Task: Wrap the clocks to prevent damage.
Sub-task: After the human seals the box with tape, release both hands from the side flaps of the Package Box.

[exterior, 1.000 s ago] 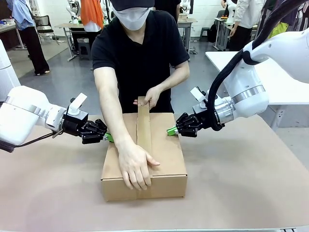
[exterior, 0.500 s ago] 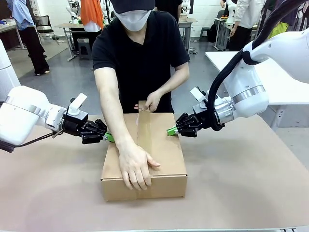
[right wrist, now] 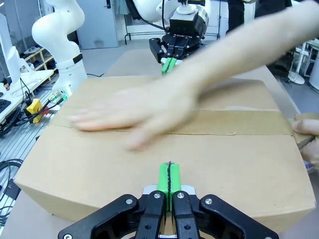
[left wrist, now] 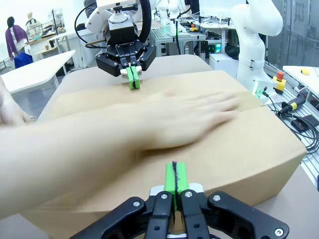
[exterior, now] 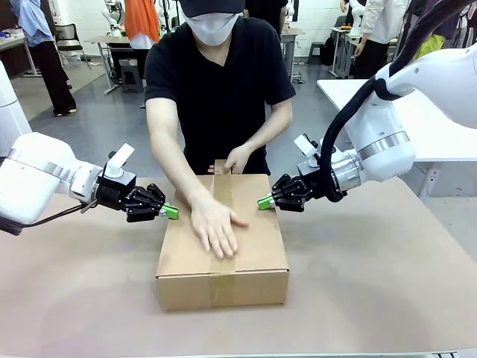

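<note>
Both tools are pressed together, pads shut on nothing. The left tool [exterior: 168,212] is set against the cardboard box [exterior: 253,253] at its nine o'clock side, the right tool [exterior: 264,201] at three o'clock, apparently to steady it. Brown tape [exterior: 222,195] is being smoothed along the lid seam by the person's flat hand [exterior: 215,225]; the other hand [exterior: 237,160] holds the tape at twelve o'clock. The box rests mid-worktop [exterior: 373,283].

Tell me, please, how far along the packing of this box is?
The brown cardboard box is closed, with brown tape along its top seam. The person's hand is smoothing that tape, while the shut left gripper and right gripper brace its sides. The far tape end looks unfinished.
</note>
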Robot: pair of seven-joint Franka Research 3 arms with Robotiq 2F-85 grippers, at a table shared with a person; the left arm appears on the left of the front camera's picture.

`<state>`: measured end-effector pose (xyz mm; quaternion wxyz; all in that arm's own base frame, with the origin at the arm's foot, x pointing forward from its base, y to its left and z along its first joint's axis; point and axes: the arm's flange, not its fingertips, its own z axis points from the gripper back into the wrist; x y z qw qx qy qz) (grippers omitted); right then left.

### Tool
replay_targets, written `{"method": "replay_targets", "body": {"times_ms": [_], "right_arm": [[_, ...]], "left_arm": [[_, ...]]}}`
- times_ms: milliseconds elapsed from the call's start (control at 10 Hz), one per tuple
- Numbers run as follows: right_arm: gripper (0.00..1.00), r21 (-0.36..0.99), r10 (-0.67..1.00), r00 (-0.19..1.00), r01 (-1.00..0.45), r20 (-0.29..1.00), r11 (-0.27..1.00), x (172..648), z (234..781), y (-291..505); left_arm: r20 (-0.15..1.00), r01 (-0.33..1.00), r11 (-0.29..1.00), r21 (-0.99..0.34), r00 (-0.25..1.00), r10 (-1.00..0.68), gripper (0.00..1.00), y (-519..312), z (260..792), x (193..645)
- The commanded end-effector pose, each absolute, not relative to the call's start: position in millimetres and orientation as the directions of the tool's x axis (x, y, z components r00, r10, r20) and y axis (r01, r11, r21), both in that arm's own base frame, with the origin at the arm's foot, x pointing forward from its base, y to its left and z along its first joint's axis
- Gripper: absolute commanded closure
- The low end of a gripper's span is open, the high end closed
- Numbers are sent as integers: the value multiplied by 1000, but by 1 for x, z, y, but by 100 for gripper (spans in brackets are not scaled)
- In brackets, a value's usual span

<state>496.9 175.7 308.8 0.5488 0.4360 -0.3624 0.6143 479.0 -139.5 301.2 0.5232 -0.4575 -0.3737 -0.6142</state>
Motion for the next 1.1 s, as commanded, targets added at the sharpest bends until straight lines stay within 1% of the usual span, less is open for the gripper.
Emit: {"method": "replay_targets", "body": {"times_ms": [0, 1000], "right_arm": [[99, 36, 364, -13, -991, 931, -130, 496, 306, 177], [99, 36, 364, -13, -991, 931, -130, 496, 306, 177]], "left_arm": [[950, 986, -166, -17, -36, -309, 100, -139, 300, 479], [950, 986, -166, -17, -36, -309, 100, -139, 300, 479]]}}
